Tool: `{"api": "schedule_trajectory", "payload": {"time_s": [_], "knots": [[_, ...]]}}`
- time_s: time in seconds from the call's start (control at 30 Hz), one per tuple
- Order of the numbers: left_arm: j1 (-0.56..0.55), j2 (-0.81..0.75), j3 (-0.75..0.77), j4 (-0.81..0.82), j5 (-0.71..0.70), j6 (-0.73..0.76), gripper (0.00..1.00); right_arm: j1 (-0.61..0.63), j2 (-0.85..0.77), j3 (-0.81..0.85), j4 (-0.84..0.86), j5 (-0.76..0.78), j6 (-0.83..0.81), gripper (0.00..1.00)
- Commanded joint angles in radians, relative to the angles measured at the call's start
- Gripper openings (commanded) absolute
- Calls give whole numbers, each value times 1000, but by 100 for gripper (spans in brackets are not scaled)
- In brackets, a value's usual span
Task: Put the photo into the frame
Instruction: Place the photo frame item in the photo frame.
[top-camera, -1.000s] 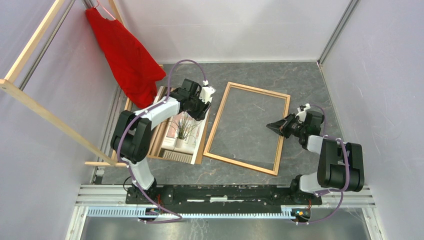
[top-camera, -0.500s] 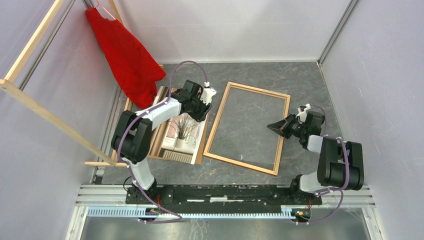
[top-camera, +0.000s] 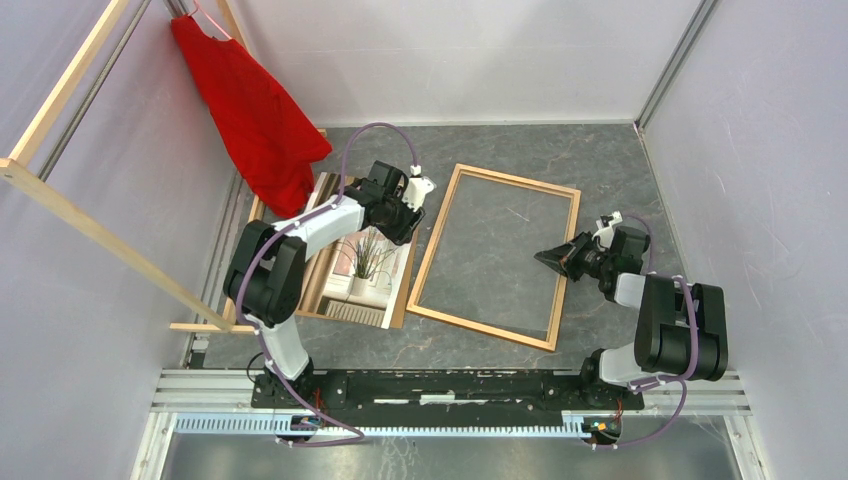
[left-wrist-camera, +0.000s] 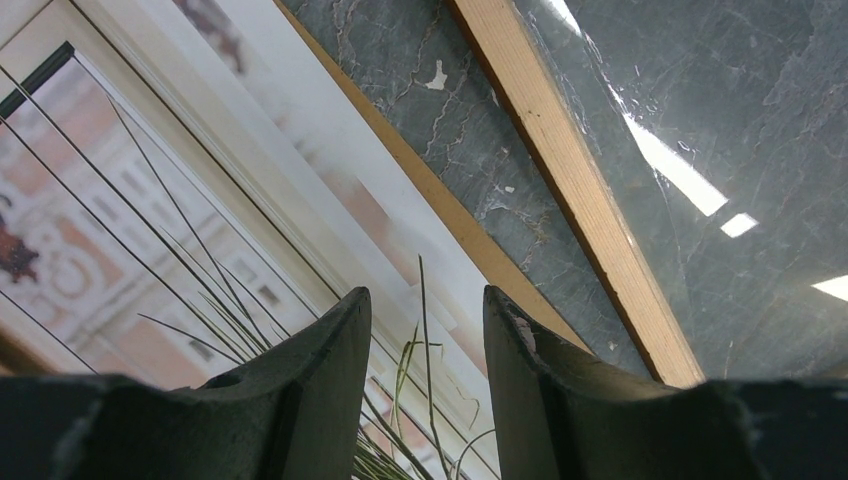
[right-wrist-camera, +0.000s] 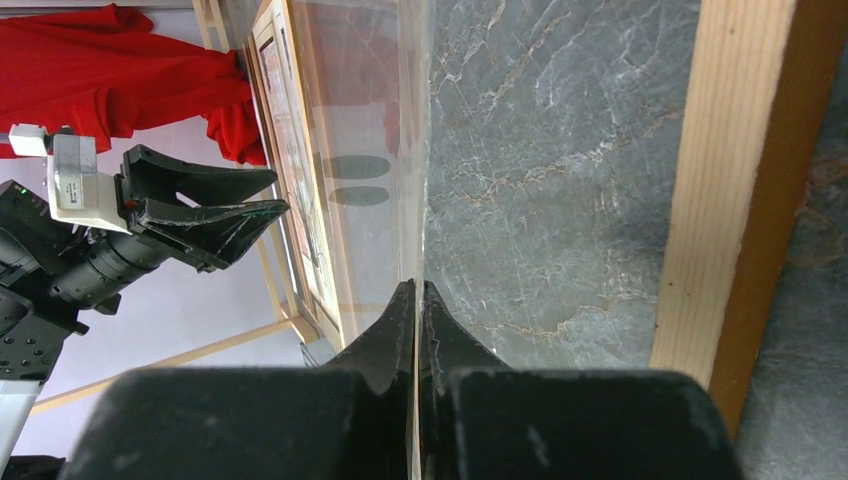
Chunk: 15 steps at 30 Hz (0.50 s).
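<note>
Frame (top-camera: 430, 250) lay flat on the grey marbled surface (top-camera: 600, 160), an open rectangle of thin orange-brown wood with its long sides running away from the arm bases and tilted a little.

Photo (top-camera: 368, 262) – the spiky green plant at a bright window – lay face up just beside the frame's left rail, outside it, not yet inside. It rested on a brown board (left-wrist-camera: 455, 218) whose edge showed as a narrow strip between the print and the frame. A band of bare surface separated that strip from the rail.

Left claw (top-camera: 402, 218) hung over the far part of the photo, close to the frame's left rail. Its fingers (left-wrist-camera: 310, 390) stood a moderate gap apart with nothing between them; the plant's leaves showed through the gap. Whether the tips touched the print could not be told.

Right claw (top-camera: 545, 257) reached in over the frame's right rail, about halfway along it. Its two fingers were pressed together on the edge of a clear sheet (right-wrist-camera: 360, 120). From the right wrist the sheet showed nearly edge-on, its face mirroring the red cloth and the left claw. How far the sheet sat off the surface inside the frame could not be judged.

Beyond the photo, on the side away from the frame, a red cloth (top-camera: 255, 110) hung from a pale wooden rack (top-camera: 90, 230).
</note>
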<state>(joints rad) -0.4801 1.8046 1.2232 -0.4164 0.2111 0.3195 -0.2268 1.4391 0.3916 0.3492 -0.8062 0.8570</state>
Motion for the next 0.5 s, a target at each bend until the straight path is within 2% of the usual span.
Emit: {"api": "schedule_trajectory", "payload": {"time_s": [0.0,0.27,0.47], "knots": [[-6,1,2,27,-5,24,52,-6,-14,-17,52,8,3,0],[-8,-1,-5,29,-6,25,52,-9,-22,-20,69,11,11,0],[-15,13,-14,41,-6,26,52,-9,-63,-20,179,-36,28,0]]}}
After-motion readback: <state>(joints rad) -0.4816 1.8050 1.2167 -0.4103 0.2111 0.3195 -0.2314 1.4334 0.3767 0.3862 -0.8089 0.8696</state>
